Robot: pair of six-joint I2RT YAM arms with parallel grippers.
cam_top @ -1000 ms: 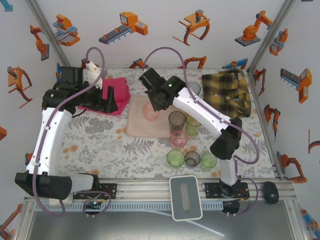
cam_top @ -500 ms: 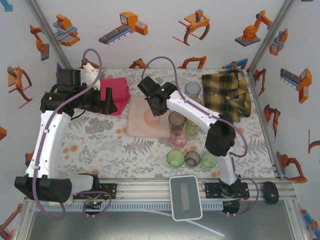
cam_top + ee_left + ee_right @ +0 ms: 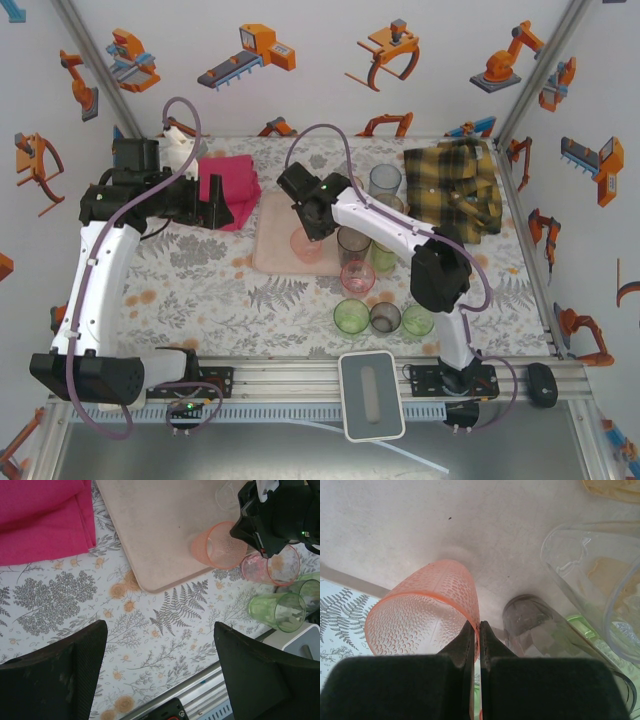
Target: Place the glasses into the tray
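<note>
at the near edge of the flat pale pink tray (image 3: 275, 240), right gripper (image 3: 475, 632) is pinching the rim of a tilted dimpled orange plastic tumbler (image 3: 420, 615). left gripper (image 3: 160, 630) hangs wide open.

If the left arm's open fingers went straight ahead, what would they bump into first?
Probably the flowery table, just short of the pink tray. The left gripper points down at bare tabletop near the tray's corner, though depth is hard to judge.
</note>
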